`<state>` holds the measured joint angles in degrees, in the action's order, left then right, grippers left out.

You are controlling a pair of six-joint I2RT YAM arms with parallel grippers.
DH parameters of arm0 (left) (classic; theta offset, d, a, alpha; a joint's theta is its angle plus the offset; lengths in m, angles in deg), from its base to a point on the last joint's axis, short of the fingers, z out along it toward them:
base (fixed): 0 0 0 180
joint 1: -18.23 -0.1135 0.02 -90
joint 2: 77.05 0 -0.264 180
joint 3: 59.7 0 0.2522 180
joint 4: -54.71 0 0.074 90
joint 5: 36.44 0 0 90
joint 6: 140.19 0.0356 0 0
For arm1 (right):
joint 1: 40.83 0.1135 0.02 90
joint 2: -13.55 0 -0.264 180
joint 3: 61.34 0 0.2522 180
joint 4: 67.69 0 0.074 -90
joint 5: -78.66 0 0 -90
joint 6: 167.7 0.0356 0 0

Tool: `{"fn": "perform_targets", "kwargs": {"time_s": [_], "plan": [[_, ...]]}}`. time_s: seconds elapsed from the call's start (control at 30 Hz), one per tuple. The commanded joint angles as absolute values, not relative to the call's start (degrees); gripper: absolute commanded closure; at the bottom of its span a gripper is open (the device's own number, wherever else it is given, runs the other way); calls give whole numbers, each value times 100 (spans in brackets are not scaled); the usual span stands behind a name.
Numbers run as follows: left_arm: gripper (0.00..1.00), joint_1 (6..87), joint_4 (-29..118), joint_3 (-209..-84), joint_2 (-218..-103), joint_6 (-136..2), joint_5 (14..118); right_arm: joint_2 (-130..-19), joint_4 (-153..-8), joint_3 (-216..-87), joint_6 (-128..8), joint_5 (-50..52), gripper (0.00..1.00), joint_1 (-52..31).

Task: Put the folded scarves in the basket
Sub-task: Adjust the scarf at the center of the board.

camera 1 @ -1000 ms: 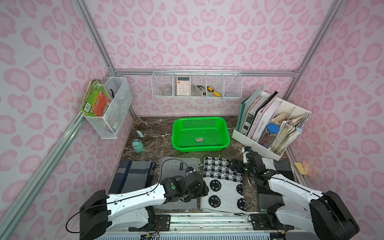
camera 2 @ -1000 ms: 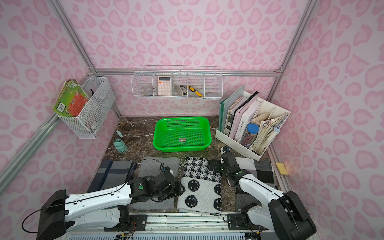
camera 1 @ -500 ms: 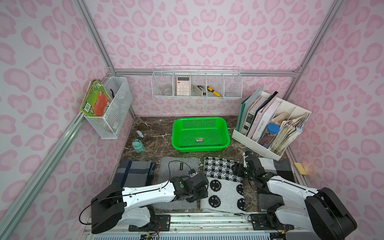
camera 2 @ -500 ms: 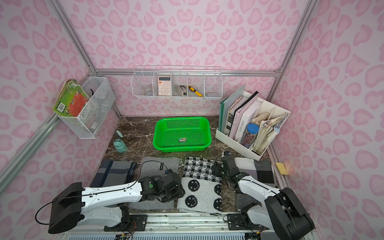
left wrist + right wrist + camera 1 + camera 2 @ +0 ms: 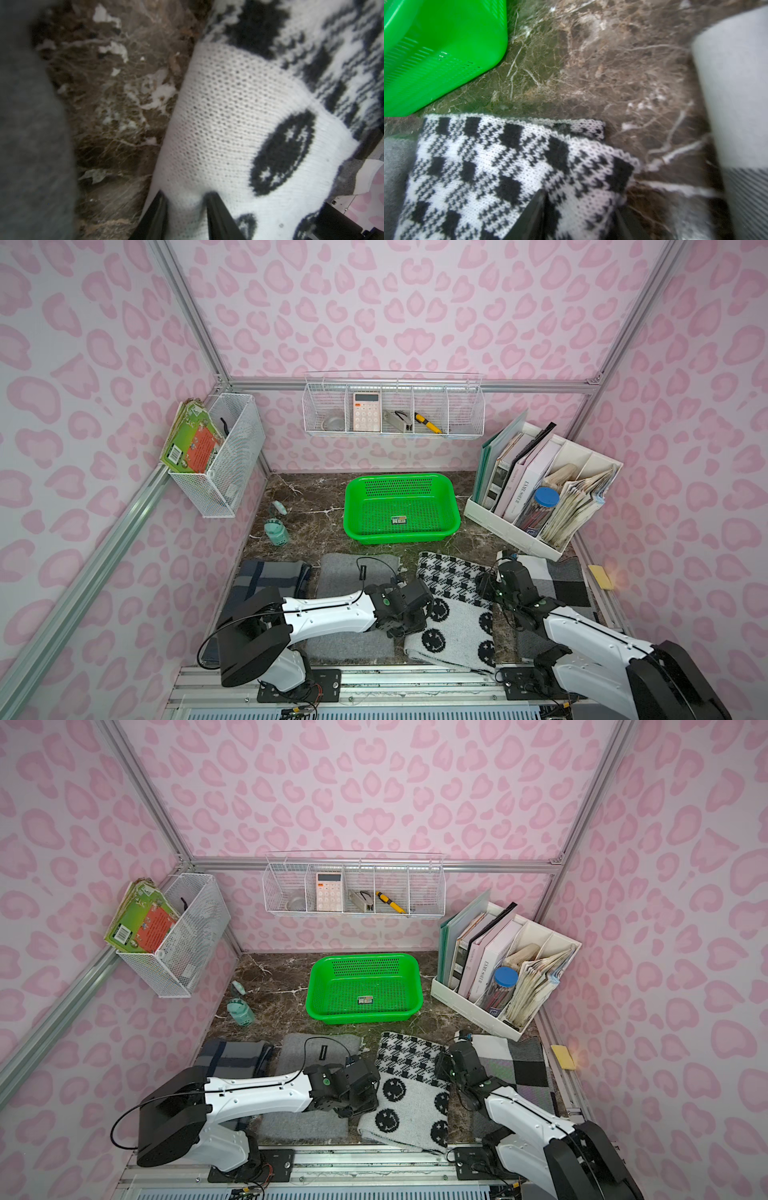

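The folded scarf (image 5: 453, 605) (image 5: 411, 1094), a black-and-white knit with houndstooth checks and smiley faces, lies flat at the front middle of the marble table. My left gripper (image 5: 428, 614) (image 5: 185, 196) is at its left edge, fingers pressed into the white knit (image 5: 228, 124) with a pucker of fabric pinched between them. My right gripper (image 5: 484, 587) (image 5: 579, 200) is at the scarf's far right corner, jaws half open and closing on the houndstooth edge (image 5: 488, 166). The green basket (image 5: 399, 536) (image 5: 361, 1016) (image 5: 436, 52) stands empty just behind the scarf.
A grey folded cloth (image 5: 353, 572) and a dark plaid one (image 5: 266, 576) lie left of the scarf, a grey checked one (image 5: 557, 576) to its right. A white file organiser (image 5: 540, 497) stands back right, a teal bottle (image 5: 276, 533) back left. White wire baskets hang on the walls.
Both grippers have narrowed from wide open onto the scarf's edges. The left gripper has shifted slightly right onto the scarf's left edge; the scarf has not been lifted.
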<state>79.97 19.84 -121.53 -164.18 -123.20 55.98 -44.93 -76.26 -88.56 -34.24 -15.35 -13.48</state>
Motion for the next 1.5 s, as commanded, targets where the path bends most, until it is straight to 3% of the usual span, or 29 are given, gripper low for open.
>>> {"fn": "perform_targets", "kwargs": {"time_s": [0.0,0.17,0.33,0.5,0.73,1.0,1.23,1.47], "plan": [[62,7687,1996,-12371,-16644,-11935,5657,-3855,-8055,-8518,-3039,-1607,49,-1337],[59,7111,1831,-12974,-16998,-11322,5828,-2387,-8959,-8260,-2840,-1802,40,-1329],[51,6943,1473,-13540,-17064,-10956,5855,-963,-9671,-8298,-2944,-2075,22,-1335],[40,6949,1293,-13144,-16364,-11233,5714,-485,-9932,-8522,-3082,-2172,19,-1351],[30,7444,917,-12359,-15079,-11862,5518,-1819,-9650,-9258,-3781,-2469,15,-1398],[26,7948,1105,-11555,-14315,-12568,5532,-3552,-8724,-9912,-4388,-1910,12,-1570],[25,8118,1995,-11158,-14354,-12756,5742,-4904,-7849,-10036,-4448,-1275,15,-1580],[26,8195,2531,-11205,-14943,-12788,5972,-5893,-7901,-10312,-4382,-1134,21,-1580]]}}
